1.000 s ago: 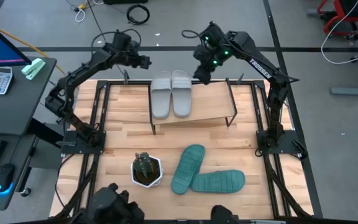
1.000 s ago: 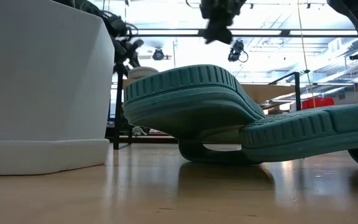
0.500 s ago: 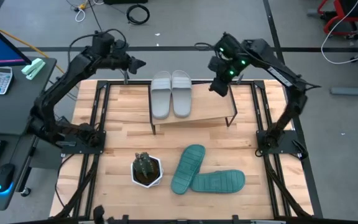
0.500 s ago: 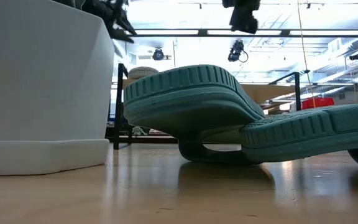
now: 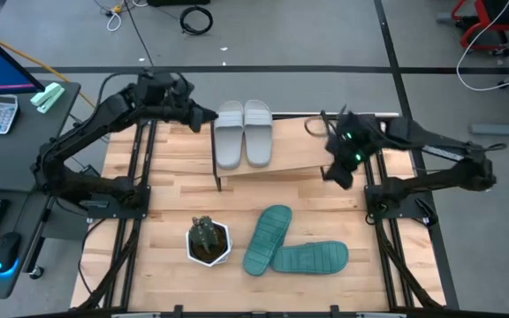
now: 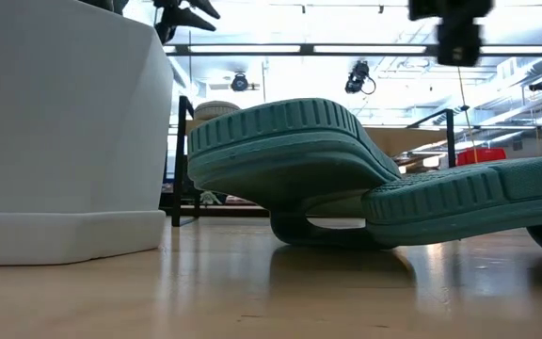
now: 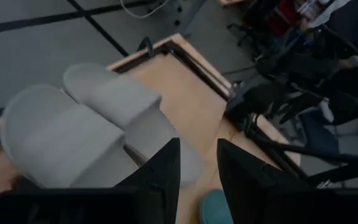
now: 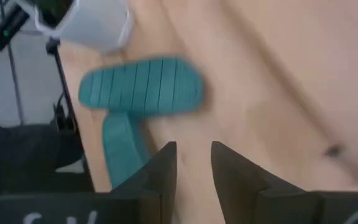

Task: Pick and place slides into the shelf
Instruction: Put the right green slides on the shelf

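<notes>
Two light grey slides [image 5: 231, 132] [image 5: 258, 131] lie side by side, soles down, on the left part of the shelf [image 5: 294, 152]; the left wrist view shows this grey pair [image 7: 98, 102]. Two teal slides [image 5: 267, 238] [image 5: 310, 257] lie on the table near its near edge. One teal slide [image 6: 280, 151] leans with one end on the other teal slide [image 6: 469, 198]. My left gripper [image 5: 203, 117] hovers just left of the grey pair, narrowly open. My right gripper [image 5: 338, 172] hangs by the shelf's right end, narrowly open and above the table. Its wrist view looks toward the teal slides [image 8: 142, 84].
A small plant in a white pot [image 5: 208, 241] stands left of the teal slides and fills the left of the low view as a white wall [image 6: 64, 132]. The right half of the shelf board is bare. Black frame rails run along both table sides.
My right gripper has swung from above the middle of the shelf's far edge toward the table's right and near edges and has come down beside the shelf's right end. My left gripper has moved from beyond the far left edge toward the grey slides. No slide has moved.
</notes>
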Robot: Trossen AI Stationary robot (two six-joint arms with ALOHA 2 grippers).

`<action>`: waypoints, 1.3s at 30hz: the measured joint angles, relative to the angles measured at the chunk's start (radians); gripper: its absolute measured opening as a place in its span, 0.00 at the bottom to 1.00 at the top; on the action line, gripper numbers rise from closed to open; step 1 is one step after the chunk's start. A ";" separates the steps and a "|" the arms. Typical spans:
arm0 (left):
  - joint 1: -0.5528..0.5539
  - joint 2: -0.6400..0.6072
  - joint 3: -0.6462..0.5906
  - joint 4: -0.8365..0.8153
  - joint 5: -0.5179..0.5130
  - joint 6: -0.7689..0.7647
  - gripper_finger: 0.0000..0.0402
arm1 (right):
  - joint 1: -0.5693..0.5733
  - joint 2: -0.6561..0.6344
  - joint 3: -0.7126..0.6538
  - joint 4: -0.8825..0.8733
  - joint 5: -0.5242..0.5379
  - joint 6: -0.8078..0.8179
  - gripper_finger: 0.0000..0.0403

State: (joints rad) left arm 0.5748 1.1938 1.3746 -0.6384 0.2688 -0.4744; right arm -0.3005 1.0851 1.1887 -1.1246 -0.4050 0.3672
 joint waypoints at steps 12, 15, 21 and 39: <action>-0.340 0.001 0.000 -0.080 -0.186 -0.098 0.27 | 0.299 -0.212 -0.283 0.027 0.001 0.358 0.26; -0.422 0.001 0.000 -0.103 -0.224 -0.110 0.27 | 0.375 -0.210 -0.332 0.036 0.015 0.438 0.26; -0.578 -0.001 0.000 -0.242 -0.341 -0.143 0.23 | 0.499 -0.195 -0.430 0.156 0.020 0.599 0.26; -0.824 -0.167 -0.071 -0.614 -0.705 -0.381 0.10 | 0.721 -0.195 -0.468 0.204 0.180 0.819 0.26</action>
State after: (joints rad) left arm -0.2496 1.0267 1.3035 -1.2524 -0.4360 -0.8552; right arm 0.4205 0.8902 0.7212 -0.9204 -0.2247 1.1866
